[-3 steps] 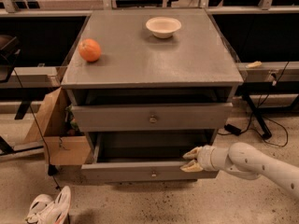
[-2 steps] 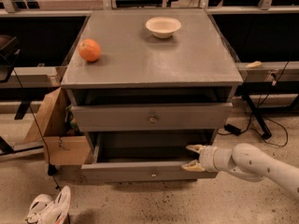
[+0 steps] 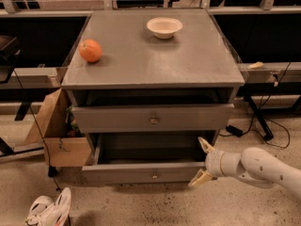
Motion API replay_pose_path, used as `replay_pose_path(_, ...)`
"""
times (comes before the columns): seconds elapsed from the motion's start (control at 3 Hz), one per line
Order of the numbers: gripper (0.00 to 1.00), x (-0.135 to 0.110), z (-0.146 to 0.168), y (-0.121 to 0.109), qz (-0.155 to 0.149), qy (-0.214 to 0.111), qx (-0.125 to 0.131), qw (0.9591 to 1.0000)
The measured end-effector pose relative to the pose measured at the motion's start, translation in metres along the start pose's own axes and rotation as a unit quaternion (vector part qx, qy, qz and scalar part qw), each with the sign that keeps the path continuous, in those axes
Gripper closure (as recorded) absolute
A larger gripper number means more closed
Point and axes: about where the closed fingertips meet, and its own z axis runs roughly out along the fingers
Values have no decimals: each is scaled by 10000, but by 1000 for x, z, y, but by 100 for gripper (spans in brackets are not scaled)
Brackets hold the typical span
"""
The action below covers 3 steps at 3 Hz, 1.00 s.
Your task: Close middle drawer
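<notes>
Looking down, we see the grey cabinet (image 3: pixel 155 62), its middle drawer (image 3: pixel 122 173) pulled well out beneath the taller-fronted drawer (image 3: pixel 117 119). Our arm (image 3: pixel 268 166) reaches in from the right. The tool (image 3: pixel 203 163), fingers spread, sits at that drawer front's right end. A white bowl (image 3: pixel 164 27) and an orange (image 3: pixel 90 50) rest on top, well apart.

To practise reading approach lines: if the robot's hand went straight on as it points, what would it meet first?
Probably the middle drawer, at its front's right end: the open hand, low in front of the cabinet, points left at it, though depth is unclear.
</notes>
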Motion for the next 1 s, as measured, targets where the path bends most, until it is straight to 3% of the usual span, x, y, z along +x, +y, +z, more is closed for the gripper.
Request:
replay_pose_path(0.33, 18, 2, -16, 13, 19, 163, -80, 9998)
replay_pose_path(1.0, 65, 37, -20, 44, 446, 383, -298, 9978)
